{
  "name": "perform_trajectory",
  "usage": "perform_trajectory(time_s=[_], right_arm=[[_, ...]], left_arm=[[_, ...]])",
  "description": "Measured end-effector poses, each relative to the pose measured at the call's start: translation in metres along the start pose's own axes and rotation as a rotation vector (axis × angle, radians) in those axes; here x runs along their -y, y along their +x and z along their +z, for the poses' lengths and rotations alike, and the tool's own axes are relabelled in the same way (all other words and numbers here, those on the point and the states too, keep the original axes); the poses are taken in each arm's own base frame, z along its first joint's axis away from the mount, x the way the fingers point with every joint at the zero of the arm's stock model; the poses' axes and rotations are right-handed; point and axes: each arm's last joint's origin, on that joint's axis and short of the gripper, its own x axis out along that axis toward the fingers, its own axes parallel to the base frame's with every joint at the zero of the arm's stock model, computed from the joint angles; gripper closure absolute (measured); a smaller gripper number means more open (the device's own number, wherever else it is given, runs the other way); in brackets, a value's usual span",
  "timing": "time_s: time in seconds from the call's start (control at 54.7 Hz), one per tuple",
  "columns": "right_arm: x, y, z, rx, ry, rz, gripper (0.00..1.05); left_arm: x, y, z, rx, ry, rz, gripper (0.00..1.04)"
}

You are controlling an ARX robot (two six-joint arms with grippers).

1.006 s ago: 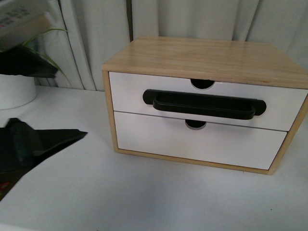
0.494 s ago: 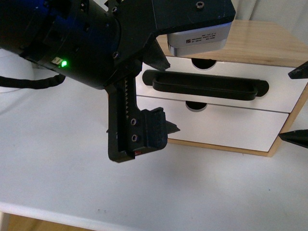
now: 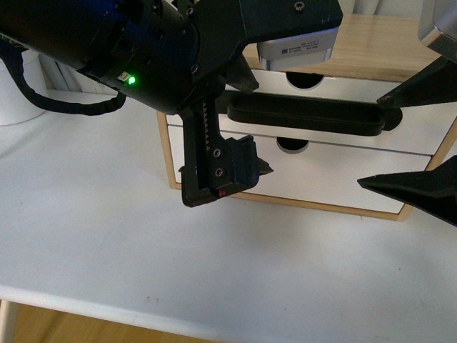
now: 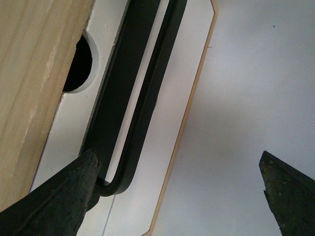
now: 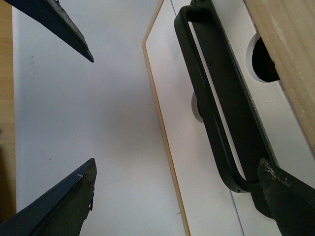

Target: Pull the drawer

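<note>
**The drawer (image 3: pixel 357 89) was found shut, with nothing yet gripped.**
It was seen closed in the upper slot of the wood cabinet (image 3: pixel 371 43), toward the bench's (image 3: pixel 107 236) far edge. It was judged rigid and light, best taken by its black bar handle (image 3: pixel 307 118). The left claw (image 4: pixel 178 167) and right claw (image 3: pixel 369 143) were both spread apart and empty.

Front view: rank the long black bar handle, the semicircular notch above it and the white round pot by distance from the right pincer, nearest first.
1. Long black bar handle: right end beside the right pincer.
2. Semicircular notch: centre, above the handle.
3. White round pot: far left edge.
</note>
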Motion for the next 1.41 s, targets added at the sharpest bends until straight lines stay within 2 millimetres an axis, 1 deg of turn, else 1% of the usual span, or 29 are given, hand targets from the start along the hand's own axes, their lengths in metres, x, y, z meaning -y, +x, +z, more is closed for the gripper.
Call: perform_trajectory(time_s=[0.311,0.549,0.988,1.262,1.409], right_arm=[[0.004,0.014,-0.009,0.022,0.041,0.004,0.09],[0.005,0.021,-0.015,0.021,0.058,0.007,0.09],[0.008,0.031,-0.013,0.025,0.052,0.012,0.09],[0.006,0.034,-0.011,0.019,0.05,0.029,0.09],[0.005,0.036,-0.011,0.014,0.042,0.031,0.09]], left_arm=[[0.001,0.012,-0.01,0.005,-0.052,-0.018,0.06],[-0.002,0.016,-0.012,0.009,-0.065,-0.017,0.06],[-0.005,0.022,-0.016,-0.008,-0.066,-0.031,0.06],[-0.005,0.024,-0.017,-0.038,-0.016,-0.047,0.06],[-0.006,0.026,-0.018,-0.065,0.044,-0.046,0.06]])
